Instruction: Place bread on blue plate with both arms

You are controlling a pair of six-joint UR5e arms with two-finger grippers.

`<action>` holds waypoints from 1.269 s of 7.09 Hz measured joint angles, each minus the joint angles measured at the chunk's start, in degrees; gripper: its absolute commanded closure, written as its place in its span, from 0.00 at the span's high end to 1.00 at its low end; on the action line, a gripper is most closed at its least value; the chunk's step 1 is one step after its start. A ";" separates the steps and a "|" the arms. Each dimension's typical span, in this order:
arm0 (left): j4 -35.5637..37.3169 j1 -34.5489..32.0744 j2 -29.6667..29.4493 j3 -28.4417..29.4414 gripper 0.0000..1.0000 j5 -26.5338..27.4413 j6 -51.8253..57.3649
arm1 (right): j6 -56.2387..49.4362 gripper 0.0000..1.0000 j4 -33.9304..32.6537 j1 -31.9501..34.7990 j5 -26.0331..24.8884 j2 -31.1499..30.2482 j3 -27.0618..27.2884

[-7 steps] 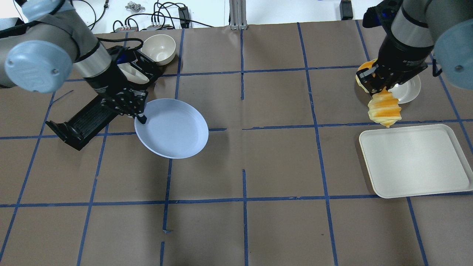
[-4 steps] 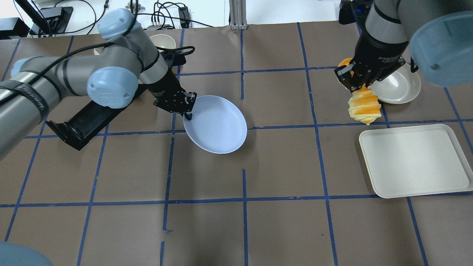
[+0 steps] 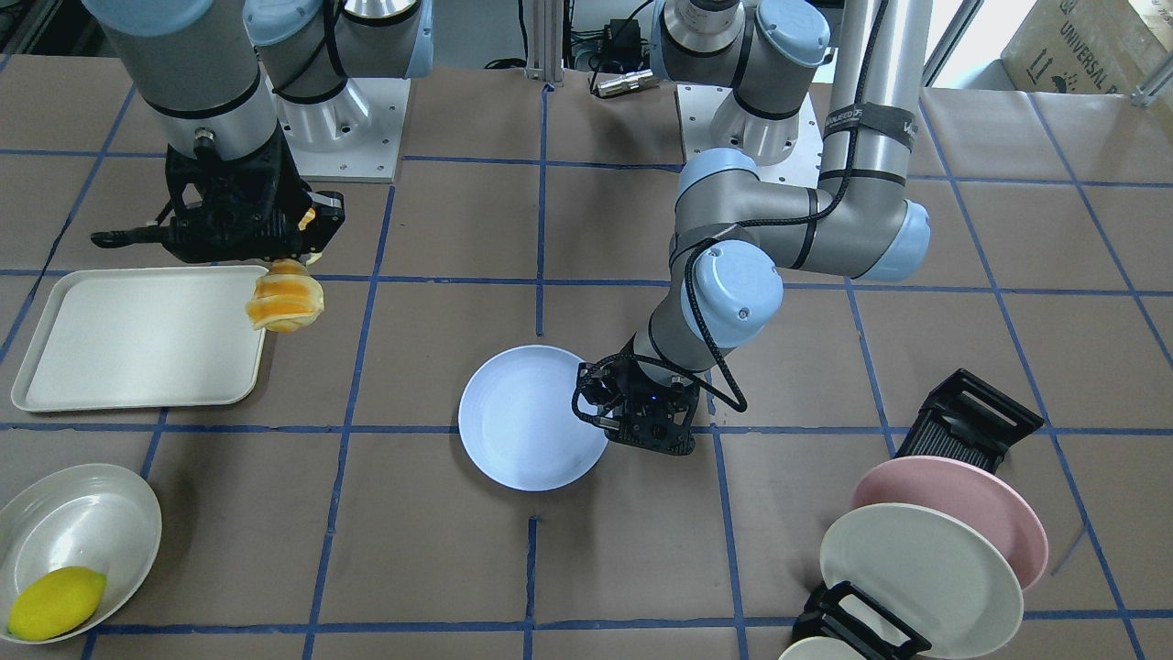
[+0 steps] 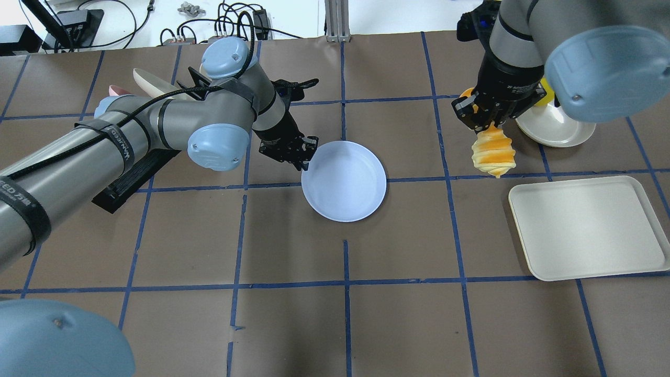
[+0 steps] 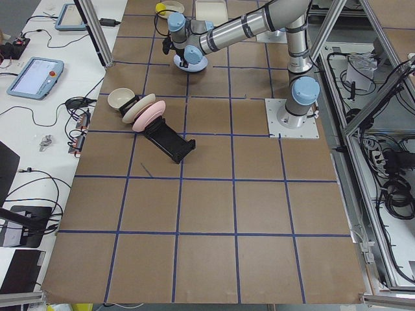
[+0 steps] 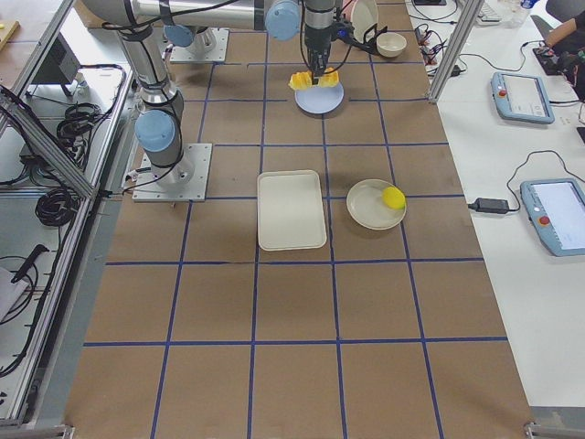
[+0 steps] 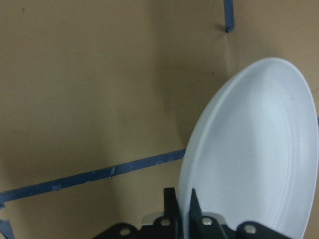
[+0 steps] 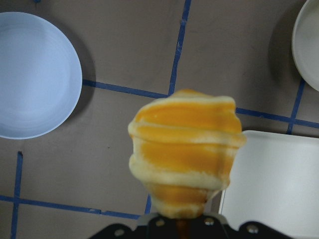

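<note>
The blue plate (image 4: pixel 344 181) is near the table's middle, also seen in the front view (image 3: pixel 527 417) and the left wrist view (image 7: pixel 254 159). My left gripper (image 4: pixel 304 164) is shut on the plate's left rim. I cannot tell whether the plate rests on the table. My right gripper (image 4: pixel 486 124) is shut on one end of the bread (image 4: pixel 493 153). The bread hangs down above the table, to the right of the plate and apart from it. It also shows in the front view (image 3: pixel 286 301) and the right wrist view (image 8: pixel 187 149).
A cream tray (image 4: pixel 586 230) lies at the right. A white bowl (image 3: pixel 82 513) behind it holds a yellow lemon (image 3: pixel 55 600). A black dish rack (image 3: pixel 971 422) at the left holds a pink plate (image 3: pixel 962 509) and a cream plate (image 3: pixel 916 577).
My left gripper has carried the blue plate to the right, from beside the rack to the table's middle. My right gripper has moved left with the bread, away from the bowl.
</note>
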 measured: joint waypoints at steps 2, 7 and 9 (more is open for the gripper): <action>-0.38 3.69 2.79 0.89 1.00 0.58 0.32 | 2.68 0.04 -4.37 2.60 0.89 3.37 0.02; -28.83 11.48 21.01 5.75 1.00 15.44 0.78 | 12.64 0.04 -21.98 12.23 3.54 18.07 -0.24; -34.17 11.15 24.16 7.83 1.00 16.19 0.18 | 15.21 0.04 -28.10 15.34 4.82 24.60 -1.82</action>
